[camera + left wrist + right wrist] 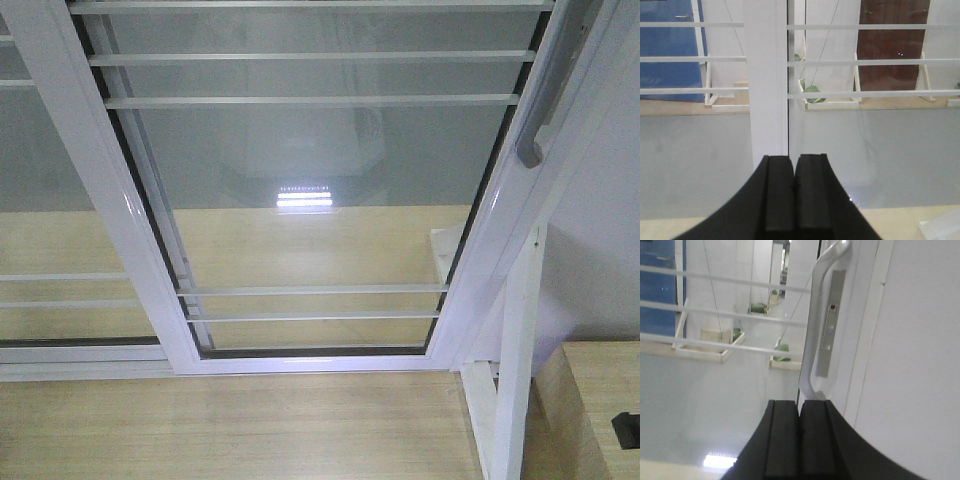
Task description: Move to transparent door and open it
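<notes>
The transparent door (320, 170) fills the front view, a clear glass panel in a glossy white frame crossed by thin white bars. Its grey curved bar handle (548, 95) runs along the right stile. In the right wrist view the handle (815, 325) and lock plate (829, 325) stand just above and ahead of my right gripper (800, 404), which is shut with nothing in it. My left gripper (794, 159) is shut and empty too, pointing at the white vertical stile (765, 80) of the door frame.
A second white-framed glass panel (50, 200) without a handle overlaps on the left. A white slanted post (518, 350) and a wooden block (595, 405) stand at the lower right. Wooden floor (230, 430) lies in front of the door's bottom rail.
</notes>
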Available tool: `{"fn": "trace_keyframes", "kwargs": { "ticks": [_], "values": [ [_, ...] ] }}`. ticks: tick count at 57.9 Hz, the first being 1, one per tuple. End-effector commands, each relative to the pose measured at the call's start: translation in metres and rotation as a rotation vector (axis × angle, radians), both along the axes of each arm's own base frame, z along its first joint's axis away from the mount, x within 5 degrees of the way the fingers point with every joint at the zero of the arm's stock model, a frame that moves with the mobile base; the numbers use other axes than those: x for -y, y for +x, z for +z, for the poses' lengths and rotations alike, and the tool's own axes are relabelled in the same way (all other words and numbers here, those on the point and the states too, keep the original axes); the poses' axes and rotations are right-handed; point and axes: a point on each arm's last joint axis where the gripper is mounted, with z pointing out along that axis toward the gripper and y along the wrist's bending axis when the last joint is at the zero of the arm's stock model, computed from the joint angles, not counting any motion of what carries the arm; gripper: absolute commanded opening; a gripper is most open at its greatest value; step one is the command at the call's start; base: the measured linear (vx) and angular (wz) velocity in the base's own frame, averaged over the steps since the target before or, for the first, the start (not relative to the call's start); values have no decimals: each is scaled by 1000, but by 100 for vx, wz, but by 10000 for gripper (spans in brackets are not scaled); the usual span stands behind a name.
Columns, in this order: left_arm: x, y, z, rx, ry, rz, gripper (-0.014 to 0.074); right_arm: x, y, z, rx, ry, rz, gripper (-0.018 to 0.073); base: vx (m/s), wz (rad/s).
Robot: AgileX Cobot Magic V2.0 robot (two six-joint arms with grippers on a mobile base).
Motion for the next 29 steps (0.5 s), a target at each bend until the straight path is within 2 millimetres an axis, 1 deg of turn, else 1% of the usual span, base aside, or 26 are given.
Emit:
{"fn": "trace_keyframes", "kwargs": {
  "ticks": [1, 6, 11, 15, 20, 24, 28, 29],
  "values": [
    [0, 0, 4, 123, -31, 4, 4, 0, -1, 12, 160, -4, -4, 0, 0, 0],
    [-1, -2, 15, 209, -77, 2, 4, 1, -4, 24, 272, 10, -7, 0, 0, 0],
    [-1, -5, 31, 289, -86, 0, 4, 2, -7, 40, 299, 67, -8, 0, 0, 0],
    [-1, -6, 49, 320, -78, 1, 4, 3, -9, 57, 279, 130, -3, 0, 0, 0],
    [-1, -4, 79, 347, -57, 4, 4, 2, -9, 87, 243, 119, 6, 0, 0, 0],
    [-1, 6, 102, 331, -54, 4, 4, 1, -4, 113, 216, 65, 3, 0, 0, 0],
    [0, 22, 124, 296, -52, 5, 4, 0, 7, 138, 185, 21, 0, 0, 0, 0],
    [0, 29, 127, 275, -51, 6, 4, 0, 11, 146, 177, 16, 0, 0, 0, 0]
  ]
}}
